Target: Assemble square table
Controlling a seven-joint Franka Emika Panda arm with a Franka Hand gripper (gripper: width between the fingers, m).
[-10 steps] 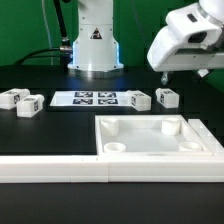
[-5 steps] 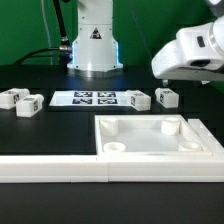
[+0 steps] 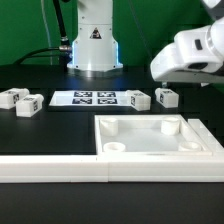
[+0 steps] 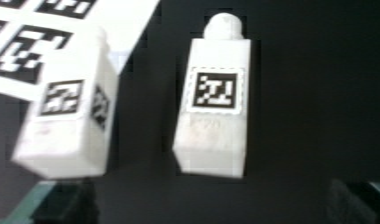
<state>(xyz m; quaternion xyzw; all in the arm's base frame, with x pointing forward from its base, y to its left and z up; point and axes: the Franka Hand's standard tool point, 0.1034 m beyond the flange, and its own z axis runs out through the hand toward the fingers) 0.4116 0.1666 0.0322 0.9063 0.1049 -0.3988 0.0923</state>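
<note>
**Figure: an early stage of assembling the square table.** The end effector (image 4: 205, 206) hung released above the worktop (image 4: 311, 90). Its jaws were spread wide with nothing between them, and only the dark fingertips (image 4: 54, 205) showed in the wrist view.

Directly beneath it lay the first leg (image 4: 213, 105), on its side with a tag facing up and not touched by either fingertip. The second leg (image 4: 71, 105) lay just beside the first, apart from it and roughly parallel. The marker board (image 4: 27, 40) lay on the side of that leg away from the end effector.

In the exterior view the arm (image 3: 188, 52) held the end effector above this pair. Whether the jaws were open could not be told from that view. Beyond the marker board, well apart from the end effector, the third leg (image 3: 30, 103) and the fourth leg (image 3: 10, 98) lay close together.

The table top (image 3: 145, 138) rested flat on the worktop, near the end effector but not under it. Its rim faced up and every corner socket in view was empty. It lay against, or just beside, the long white bar (image 3: 50, 168).

**Progress, as judged.** No leg had been fitted or even grasped, so nothing was yet done. All four legs were left to be picked up and seated in the sockets. The pose suggested an approach to the first leg.
</note>
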